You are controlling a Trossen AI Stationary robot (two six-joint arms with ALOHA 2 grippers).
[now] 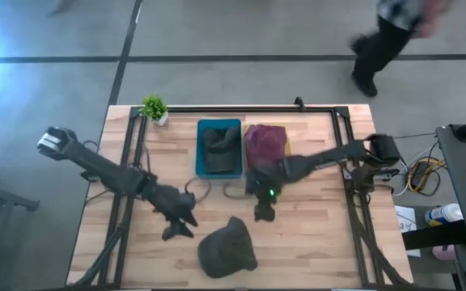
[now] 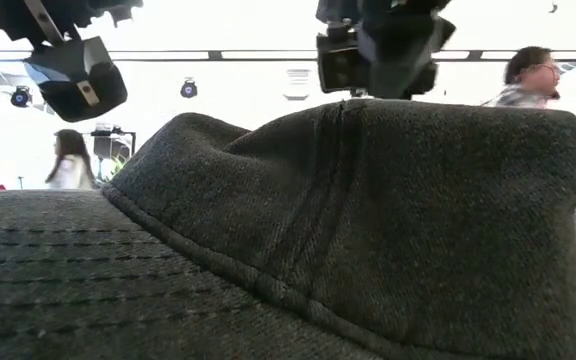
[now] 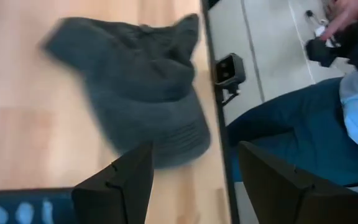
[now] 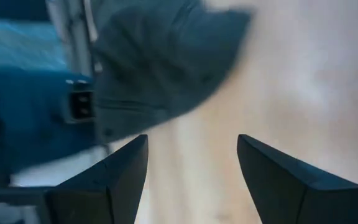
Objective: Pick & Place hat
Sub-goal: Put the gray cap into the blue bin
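Hat: a dark grey cap (image 1: 226, 249) is seen lying on the wooden table (image 1: 314, 242), close to the near edge and about midway along it, held by neither arm.
Hidden by hat: in the low view the cap (image 2: 368, 230) fills about the lower two-thirds of the frame, so the table surface and everything on it behind the cap is blocked.
Left gripper: the left gripper (image 1: 180, 220) is held above the table just beside the cap, towards the left edge; its fingers (image 3: 120, 180) are seen spread wide with nothing between them.
Right gripper: the right gripper (image 1: 264, 212) is placed near the table's middle, on the far side of the cap and slightly towards the right edge; its fingers (image 4: 114, 177) are parted with bare wood between them and nothing gripped.
Blur: both wrist views are smeared, so the cap's outline (image 3: 135, 93) is soft and its brim is hard to separate from its crown.
Bin: a blue bin (image 1: 219, 148) stands near the far edge with a dark item inside that cannot be made out.
Purple cloth: a purple bundle (image 1: 265, 141) is set just beside the bin; its near end is covered by the right arm.
Plant: a small green plant (image 1: 154, 107) stands at the far-left corner.
Open room: bare wood is left on both sides of the cap along the near edge.
People: a person (image 1: 387, 40) is cut off at the top of the high view.
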